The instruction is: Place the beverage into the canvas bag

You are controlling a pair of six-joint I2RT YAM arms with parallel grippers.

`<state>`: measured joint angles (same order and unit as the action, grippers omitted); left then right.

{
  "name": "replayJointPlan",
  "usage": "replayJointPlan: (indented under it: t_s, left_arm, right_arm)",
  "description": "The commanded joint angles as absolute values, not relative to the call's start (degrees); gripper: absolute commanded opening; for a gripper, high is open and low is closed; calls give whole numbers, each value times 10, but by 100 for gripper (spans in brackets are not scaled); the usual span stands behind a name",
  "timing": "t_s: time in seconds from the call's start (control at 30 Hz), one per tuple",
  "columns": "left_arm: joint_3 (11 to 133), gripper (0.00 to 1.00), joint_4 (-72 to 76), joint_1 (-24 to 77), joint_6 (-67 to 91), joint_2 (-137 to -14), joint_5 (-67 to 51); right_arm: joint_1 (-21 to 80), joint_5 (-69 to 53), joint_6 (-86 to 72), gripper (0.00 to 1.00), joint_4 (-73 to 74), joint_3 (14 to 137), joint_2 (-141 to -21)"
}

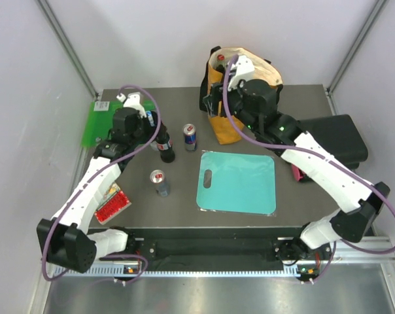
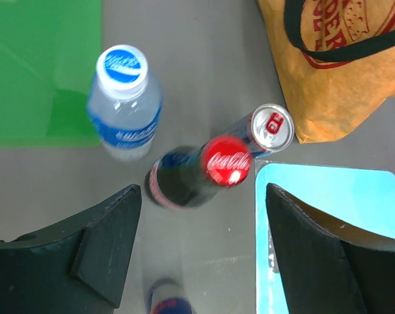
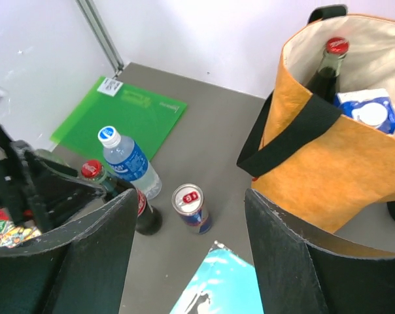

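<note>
The mustard canvas bag (image 1: 227,131) stands upright at the back of the table, its black handle (image 3: 282,131) hanging down the side. Inside it I see a red-capped cola bottle (image 3: 327,65) and a blue-and-white container (image 3: 371,112). On the table stand another cola bottle (image 2: 204,171), a water bottle (image 2: 124,98) and a Red Bull can (image 2: 269,127). A second can (image 1: 161,183) stands nearer the front. My left gripper (image 2: 201,255) hovers open just over the table's cola bottle, nothing between its fingers. Beside the bag's left wall, my right gripper (image 3: 191,255) is open and empty.
A teal cutting board (image 1: 238,181) lies flat in the middle, close to the cans. A green board (image 1: 101,123) lies at the back left, a red packet (image 1: 112,204) at the front left. A black case (image 1: 338,137) sits at the right edge.
</note>
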<state>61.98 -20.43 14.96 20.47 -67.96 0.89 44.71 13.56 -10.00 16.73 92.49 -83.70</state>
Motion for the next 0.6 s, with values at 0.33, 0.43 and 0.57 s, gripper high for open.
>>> replayJointPlan:
  t_s: [0.33, 0.43, 0.57]
  left_arm:
    - [584, 71, -44, 207, 118, -724, 98]
    - [579, 69, -36, 213, 123, -732, 115]
    - [566, 66, -15, 214, 121, -742, 124]
  right_arm:
    - [405, 121, -83, 67, 101, 824, -748]
    - [388, 107, -89, 66, 98, 812, -738]
    - [372, 90, -100, 66, 91, 797, -725]
